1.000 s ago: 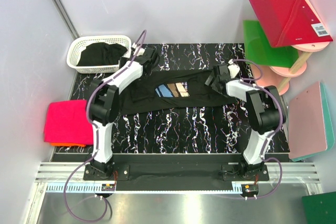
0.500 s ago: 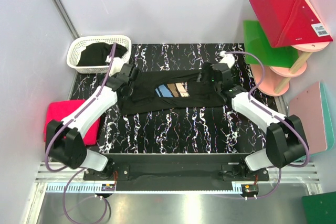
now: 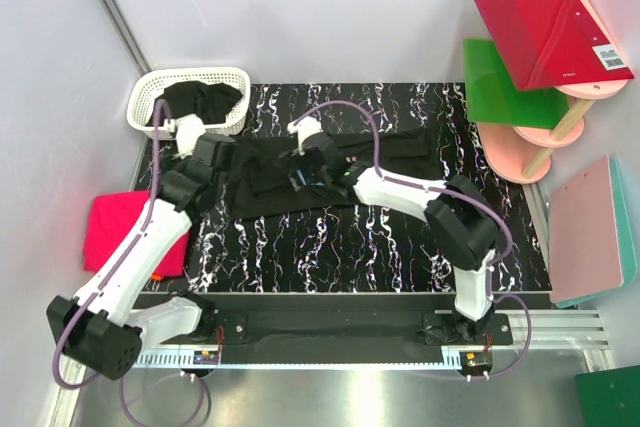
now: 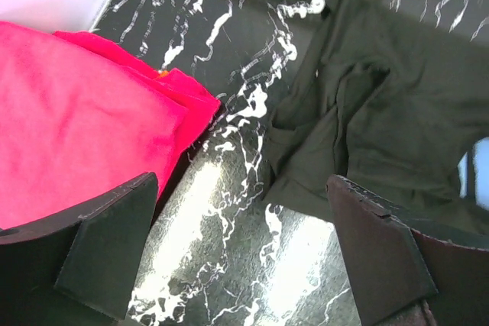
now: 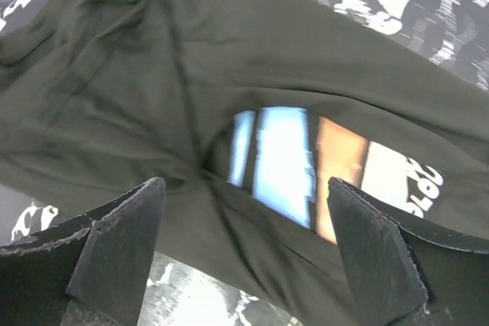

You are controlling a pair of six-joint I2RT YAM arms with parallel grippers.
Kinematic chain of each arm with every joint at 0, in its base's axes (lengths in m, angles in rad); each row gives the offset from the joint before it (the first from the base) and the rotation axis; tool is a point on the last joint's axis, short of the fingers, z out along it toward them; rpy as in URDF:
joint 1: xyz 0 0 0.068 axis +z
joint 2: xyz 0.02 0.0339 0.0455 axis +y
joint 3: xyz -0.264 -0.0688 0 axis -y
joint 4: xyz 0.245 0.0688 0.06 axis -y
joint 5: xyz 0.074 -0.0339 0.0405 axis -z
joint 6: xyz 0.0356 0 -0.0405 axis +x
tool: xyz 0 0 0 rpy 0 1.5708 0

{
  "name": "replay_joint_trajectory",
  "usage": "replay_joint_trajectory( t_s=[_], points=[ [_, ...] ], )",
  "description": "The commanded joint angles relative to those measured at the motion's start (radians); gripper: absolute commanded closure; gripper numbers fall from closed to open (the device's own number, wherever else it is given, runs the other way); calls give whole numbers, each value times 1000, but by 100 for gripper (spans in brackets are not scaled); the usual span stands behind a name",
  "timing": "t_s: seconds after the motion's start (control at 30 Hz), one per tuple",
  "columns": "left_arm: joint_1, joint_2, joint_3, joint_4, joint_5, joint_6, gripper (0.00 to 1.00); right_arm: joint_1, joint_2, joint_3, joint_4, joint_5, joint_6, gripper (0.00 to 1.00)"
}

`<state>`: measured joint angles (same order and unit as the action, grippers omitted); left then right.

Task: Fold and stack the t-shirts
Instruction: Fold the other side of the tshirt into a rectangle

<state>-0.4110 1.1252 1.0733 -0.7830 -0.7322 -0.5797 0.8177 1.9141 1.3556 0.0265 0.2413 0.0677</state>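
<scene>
A black t-shirt (image 3: 400, 152) lies spread across the marble table (image 3: 340, 247). Its blue, tan and white print (image 5: 306, 162) shows in the right wrist view. My right gripper (image 3: 303, 175) reaches across to the left and hangs open over that print (image 5: 244, 182), with nothing between its fingers. My left gripper (image 3: 212, 157) is open beside the shirt's left sleeve (image 4: 344, 112), over bare table (image 4: 241, 181). A folded hot-pink t-shirt (image 3: 120, 232) lies at the table's left edge (image 4: 69, 127), with a sliver of orange (image 4: 161, 74) under it.
A white lattice basket (image 3: 140, 102) at the back left holds more black cloth (image 3: 200, 102). Red (image 3: 550, 32), green (image 3: 500, 82) and pink (image 3: 590, 232) boards stand off the table to the right.
Both arms swung left. The right gripper crossed from the shirt's right end to over the print. The left gripper moved off the shirt's left end toward the pink stack.
</scene>
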Motion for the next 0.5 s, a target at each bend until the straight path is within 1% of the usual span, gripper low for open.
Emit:
replay_joint_trajectory(
  t_s=[0.0,0.1,0.2,0.3,0.33,0.4,0.43,0.47],
  points=[
    [64,-64,10,34,42,-26,1,53,48,111,7,0,-117,6],
    [101,-54,22,25,77,-14,1,103,97,161,4,4,-160,6],
    [162,-35,20,24,145,-6,1,147,132,217,0,0,-184,5],
    [268,-19,2,42,235,-2,1,189,160,246,-5,-17,-197,5],
    [338,-19,-21,75,323,1,1,199,172,264,-5,-20,-201,5],
    [406,-13,-42,112,426,0,1,219,189,295,-16,-25,-201,5],
    [460,4,-55,131,486,-5,1,224,210,307,-20,-28,-201,5],
    [481,11,-55,134,508,-3,1,227,217,318,-20,-33,-200,6]
  ],
)
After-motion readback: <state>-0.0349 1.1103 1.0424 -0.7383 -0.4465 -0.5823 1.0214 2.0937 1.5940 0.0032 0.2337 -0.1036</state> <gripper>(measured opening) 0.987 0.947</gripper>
